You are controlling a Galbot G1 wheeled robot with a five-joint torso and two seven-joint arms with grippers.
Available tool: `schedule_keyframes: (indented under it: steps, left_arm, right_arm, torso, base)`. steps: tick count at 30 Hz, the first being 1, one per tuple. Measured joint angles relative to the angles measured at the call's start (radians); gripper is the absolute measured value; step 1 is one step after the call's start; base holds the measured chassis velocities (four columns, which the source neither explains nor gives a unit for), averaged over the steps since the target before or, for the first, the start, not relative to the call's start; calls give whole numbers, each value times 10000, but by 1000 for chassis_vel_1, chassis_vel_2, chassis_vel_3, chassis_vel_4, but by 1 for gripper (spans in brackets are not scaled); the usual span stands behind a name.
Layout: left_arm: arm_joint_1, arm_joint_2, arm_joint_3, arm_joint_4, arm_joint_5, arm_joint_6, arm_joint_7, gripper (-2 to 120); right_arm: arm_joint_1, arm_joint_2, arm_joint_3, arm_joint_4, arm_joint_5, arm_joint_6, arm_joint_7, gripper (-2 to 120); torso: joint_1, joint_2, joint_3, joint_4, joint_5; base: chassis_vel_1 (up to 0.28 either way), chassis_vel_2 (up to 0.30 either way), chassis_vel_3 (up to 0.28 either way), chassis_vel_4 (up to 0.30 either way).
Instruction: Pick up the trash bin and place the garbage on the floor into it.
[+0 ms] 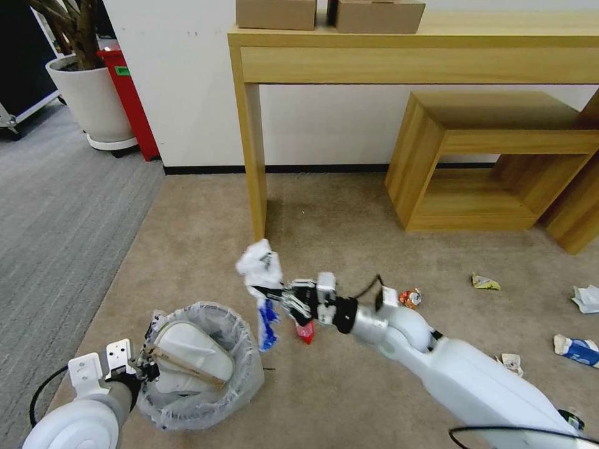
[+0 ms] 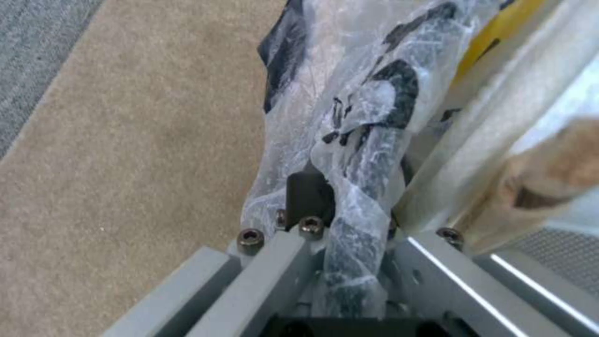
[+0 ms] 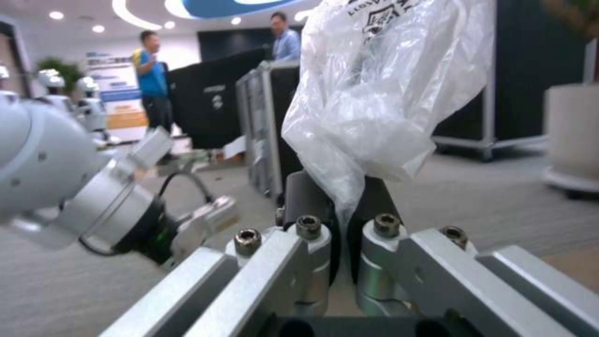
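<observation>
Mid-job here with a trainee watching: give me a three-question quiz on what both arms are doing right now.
1. True or false: the left gripper is clamped on the trash bin at its bag-lined rim.
2. What does the right gripper hold? A) a clear bottle B) a white plastic bag C) a wooden stick
3. Fill in: a white ____ already lies inside the bin.

Key: 1 true. 2 B, jaws shut on it, beside the bin and above the floor. 3 slipper.
</observation>
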Motion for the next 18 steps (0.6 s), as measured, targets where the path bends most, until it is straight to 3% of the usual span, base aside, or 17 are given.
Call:
schedule_keyframes:
  steps: [3,9,18]
  left_arm:
    - [-125,285,-66,100,-305,-39,-57,0]
    - [-193,666,-183,179,-754,-77,-222,0]
    - [-353,1315,-401,66,-1747,-186,-537,0]
  right_arm:
    - [552,629,-1056,-713,69,-19,68,0]
    - [777,1504,-2073,-1596,-79,3,108,0]
    - [919,2249,-2565,-2219,-172,146,150,0]
  torso:
    - [0,0,-1,0,-2]
    - [0,0,-1,1,0]
    - [0,1,-2,-1,-1]
  base:
    - [0,0,0,0]
    - [0,0,0,0]
    - [0,0,0,0]
